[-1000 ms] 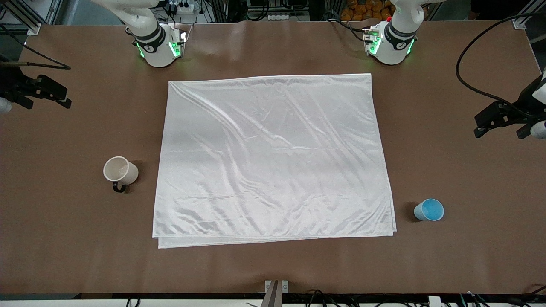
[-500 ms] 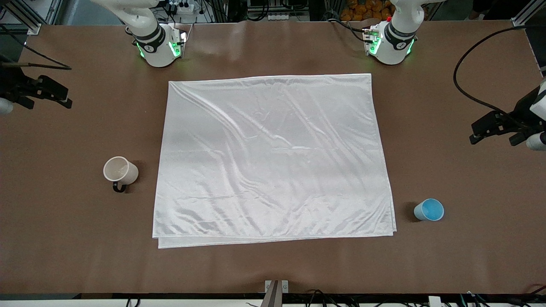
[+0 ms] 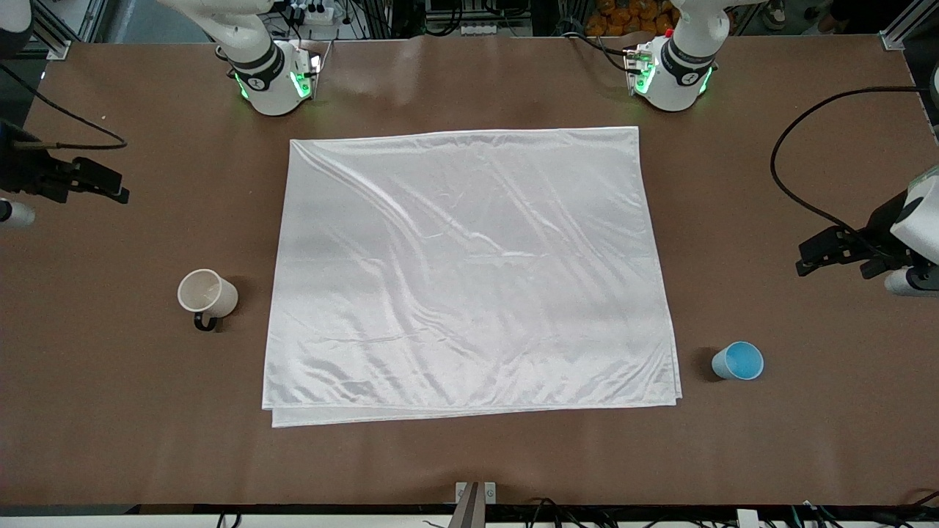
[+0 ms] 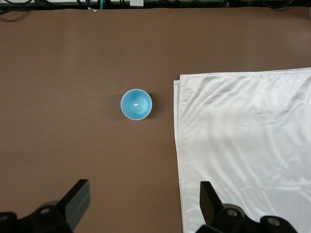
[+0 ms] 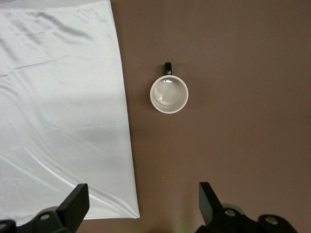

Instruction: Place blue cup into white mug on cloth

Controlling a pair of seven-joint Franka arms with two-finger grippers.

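While both arms hang above its two ends, the brown surface [image 3: 469, 462] carries only three things; the cloth [image 3: 469, 271], white, shiny and wrinkled, lies flat across the middle, folded double with a second layer showing along its edge nearest the front camera; the white mug [image 3: 207, 294] stands upright on the bare brown toward the right arm's end, just beside the cloth but apart from it, its black handle pointing toward the front camera; the blue cup [image 3: 738, 361] stands upright toward the left arm's end, close to the cloth's near corner without touching it, and nearer the front camera than the mug. The left end effector [image 4: 144, 201] is over bare surface by the cup, fingers spread wide and holding nothing; the right end effector [image 5: 143, 204] is over the cloth's edge and the bare surface near the mug, likewise spread and empty. Along the surface's edge at the bases, cables and aluminium framing show.
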